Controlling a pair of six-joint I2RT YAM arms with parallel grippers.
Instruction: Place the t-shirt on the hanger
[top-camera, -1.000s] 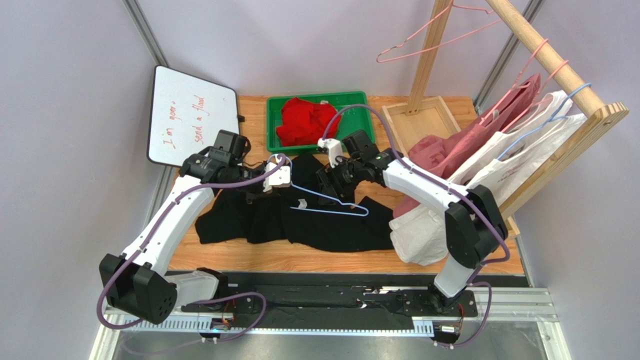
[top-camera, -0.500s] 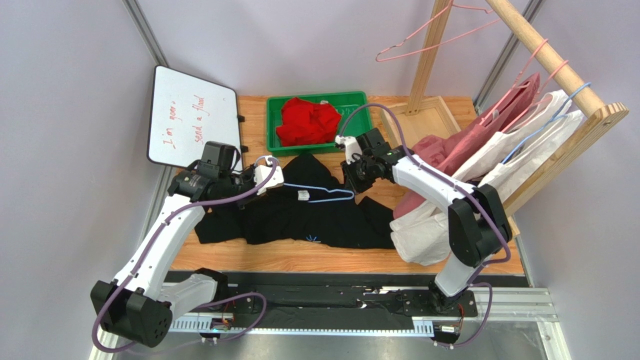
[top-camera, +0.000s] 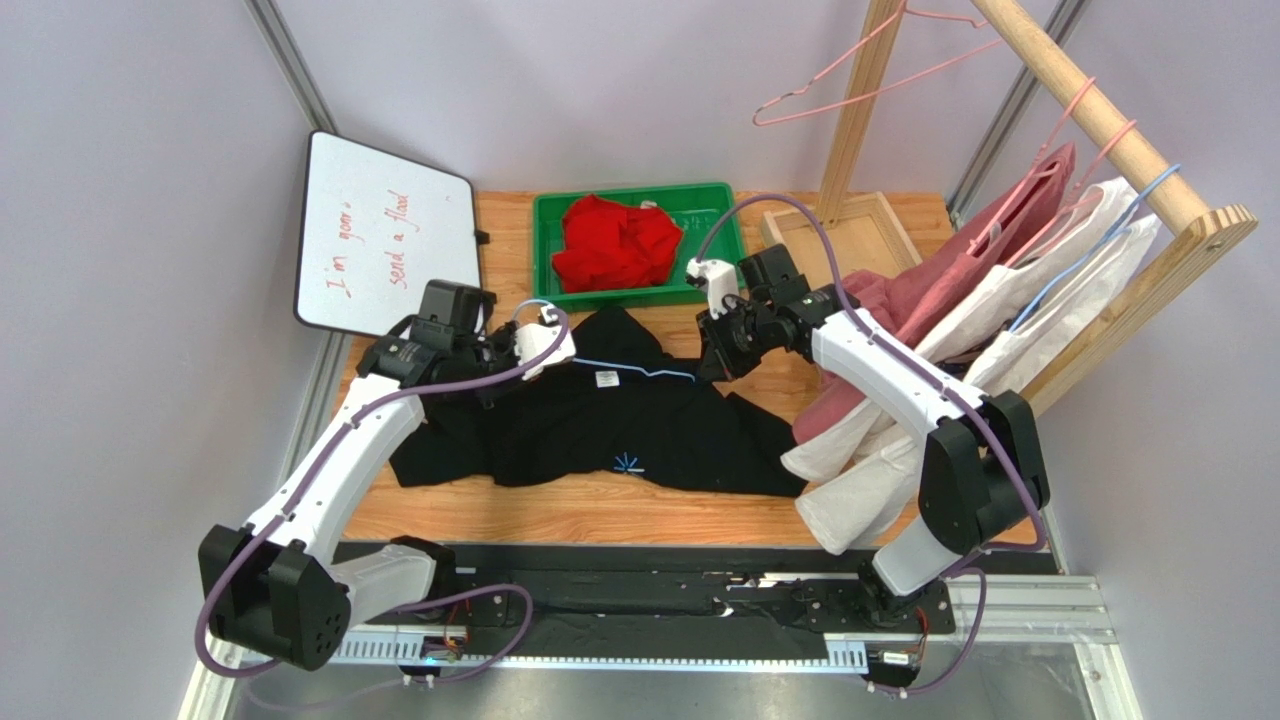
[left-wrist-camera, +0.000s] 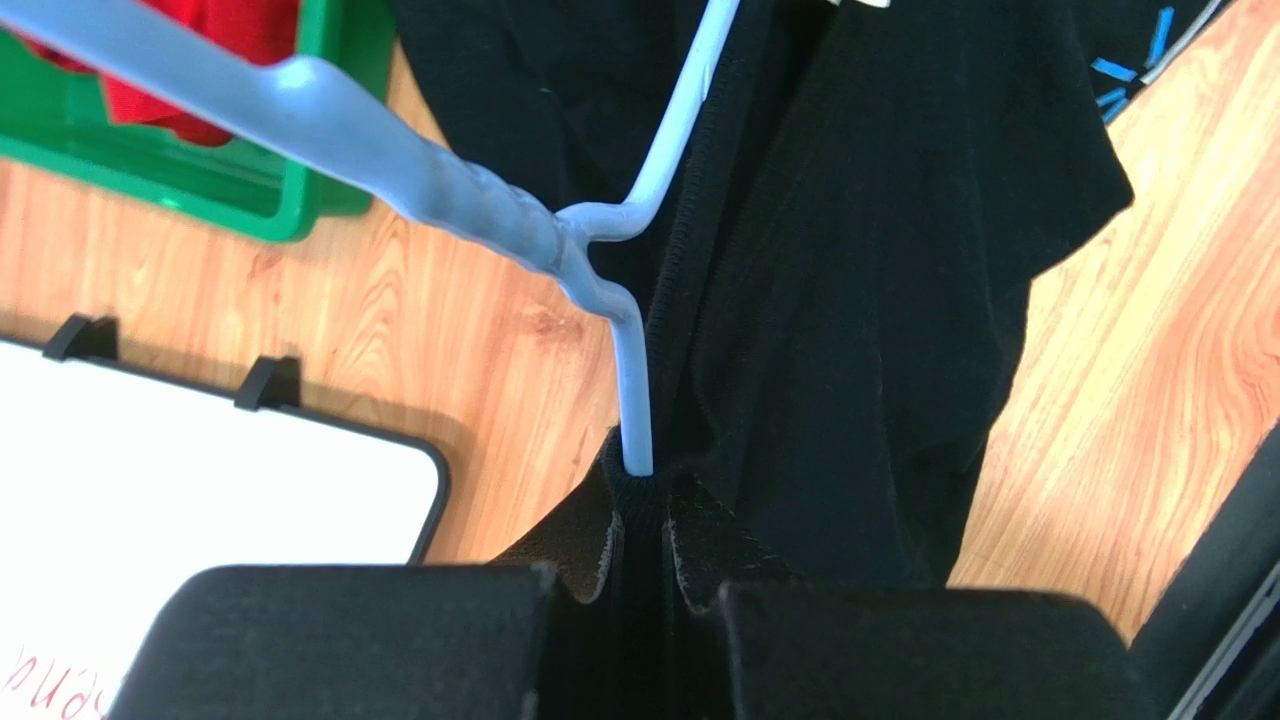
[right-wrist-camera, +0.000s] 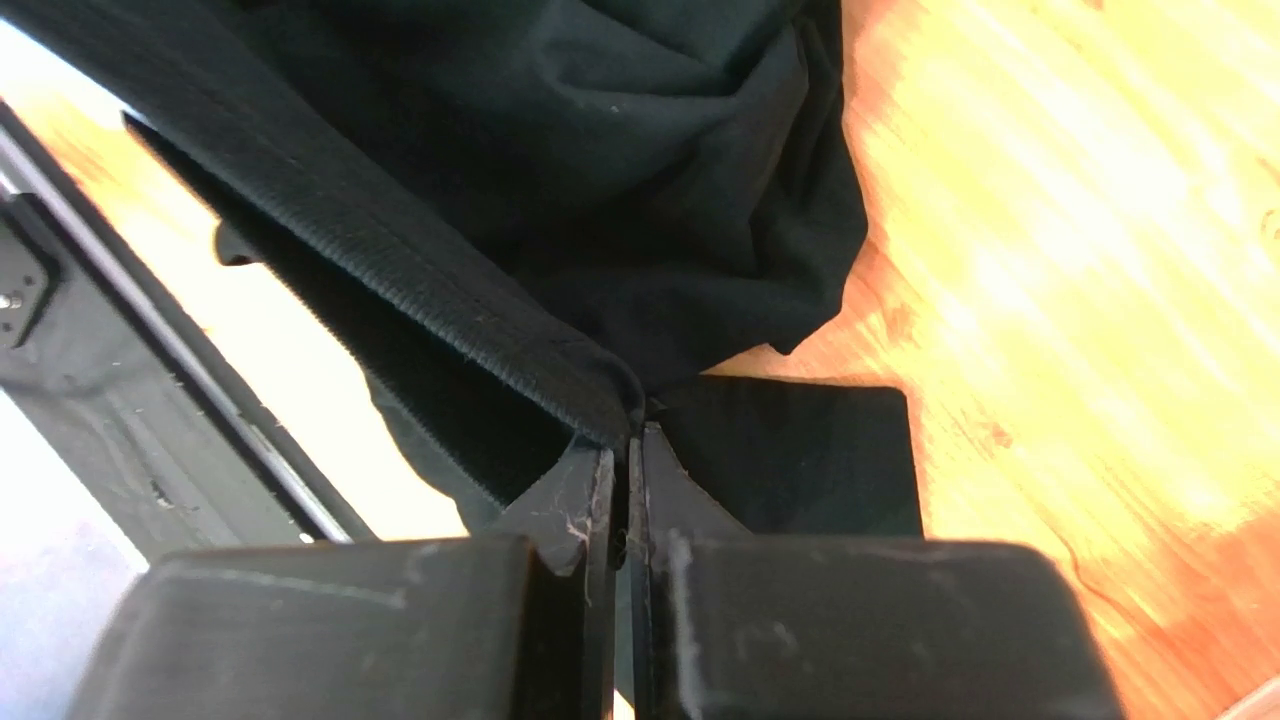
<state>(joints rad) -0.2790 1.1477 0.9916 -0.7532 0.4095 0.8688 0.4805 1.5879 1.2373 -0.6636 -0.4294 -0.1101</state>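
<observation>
The black t-shirt (top-camera: 601, 428) lies spread on the wooden table, its blue starburst logo facing up. The light-blue hanger (top-camera: 649, 366) is partly inside the neck opening, with a long stretch of wire still showing along the collar. My left gripper (top-camera: 553, 353) is shut on the hanger wire (left-wrist-camera: 636, 390), and the ribbed collar (left-wrist-camera: 706, 300) bunches against its fingertips (left-wrist-camera: 601, 533). My right gripper (top-camera: 712, 360) is at the collar's right side. It is shut on the ribbed neckband (right-wrist-camera: 436, 285), which runs straight into the pinch of the right gripper (right-wrist-camera: 628, 450).
A green bin (top-camera: 706, 203) with a red garment (top-camera: 613, 243) stands just behind the shirt. A whiteboard (top-camera: 376, 233) leans at back left, a wooden tray (top-camera: 842, 240) at back right. The wooden rack (top-camera: 1112, 128) at right carries pink and white shirts (top-camera: 992, 323) and a pink hanger (top-camera: 872, 83).
The right gripper moved back and to the right and closed on the collar. The left gripper drew back to the left with the hanger. The shirt's neck has slid over part of the hanger.
</observation>
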